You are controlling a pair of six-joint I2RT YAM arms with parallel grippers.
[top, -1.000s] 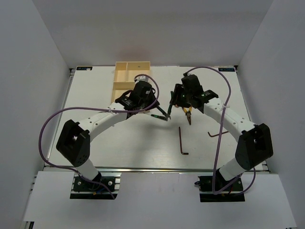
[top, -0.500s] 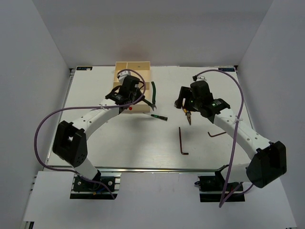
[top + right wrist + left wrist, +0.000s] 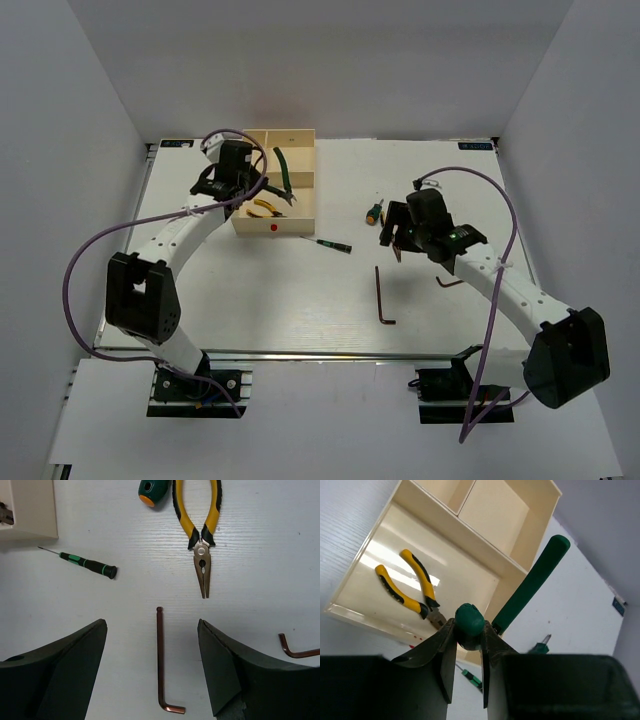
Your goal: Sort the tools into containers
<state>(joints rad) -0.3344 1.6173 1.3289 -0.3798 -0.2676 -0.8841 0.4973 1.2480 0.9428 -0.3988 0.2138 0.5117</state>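
My left gripper (image 3: 250, 190) (image 3: 468, 625) is shut on one handle of the green-handled pliers (image 3: 283, 172) (image 3: 530, 585) and holds them above the cream tray (image 3: 300, 215) (image 3: 485, 547). Yellow-handled pliers (image 3: 266, 207) (image 3: 412, 587) lie in the tray's large compartment. My right gripper (image 3: 400, 238) (image 3: 151, 625) is open and empty above the long hex key (image 3: 381, 295) (image 3: 160, 665). A second pair of yellow-handled pliers (image 3: 200, 535) lies on the table just beyond it. The stubby screwdriver (image 3: 374, 211) (image 3: 150, 490), the thin screwdriver (image 3: 330, 243) (image 3: 85, 564) and a smaller hex key (image 3: 450, 282) (image 3: 297, 650) lie on the table.
The tray's two smaller compartments (image 3: 495, 510) hold nothing that I can see. A red dot (image 3: 273, 227) marks the tray's near rim. White walls close in the table on the left, right and back.
My left gripper has carried the green-handled pliers from the table's middle to above the tray. My right gripper has drawn back toward the near right, uncovering the stubby screwdriver.
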